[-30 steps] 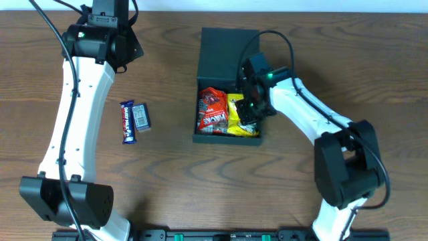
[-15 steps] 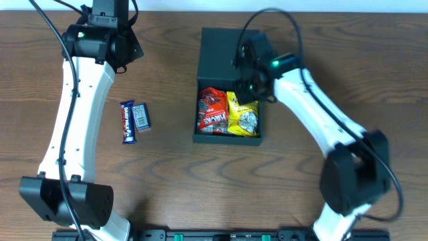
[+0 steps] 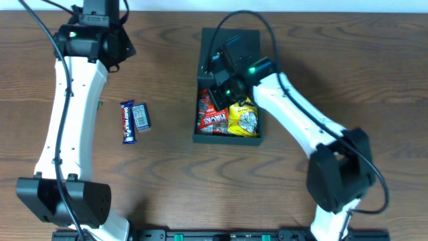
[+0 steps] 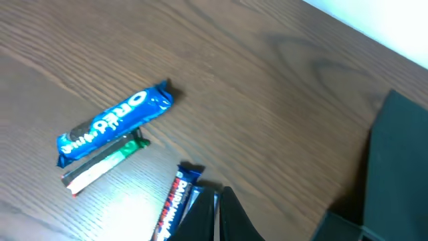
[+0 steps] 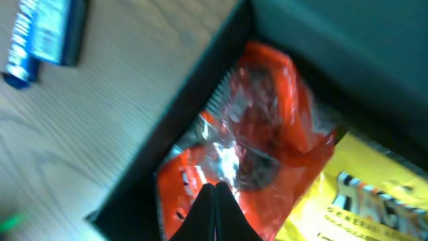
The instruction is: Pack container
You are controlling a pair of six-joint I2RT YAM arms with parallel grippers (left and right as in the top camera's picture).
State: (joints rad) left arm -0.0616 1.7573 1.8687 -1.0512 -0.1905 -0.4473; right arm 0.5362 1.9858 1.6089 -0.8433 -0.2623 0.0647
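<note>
The dark teal-black, shallow cardboard container (image 3: 226, 139) sits mid-table with its hinged flap lid thrown open on the far side. A crinkly red snack packet (image 3: 212, 115) and a yellow one (image 3: 245, 119) lie side by side inside it. The right gripper (image 5: 215, 201) hangs just over the red packet, fingers pressed together and holding nothing. What matters for the next move, as I read it, is where the loose snacks are: out on the brown wooden table (image 3: 167, 187), well to the left of the container. There lie a long blue-purple chocolate bar (image 3: 126, 122) with a small blue-and-silver packet (image 3: 141, 116) just beside it, and nearby a blue biscuit roll (image 4: 114, 124) and a thin green-and-white stick (image 4: 103, 166). The chocolate bar's long axis runs roughly parallel to the container's left wall. All of this lies on the left arm's side. The left gripper (image 4: 215, 214) is raised beyond them, its fingers shut and empty, looking down on the group. The left arm looks the nearer one for the pick — it would have to spread its fingers first.
</note>
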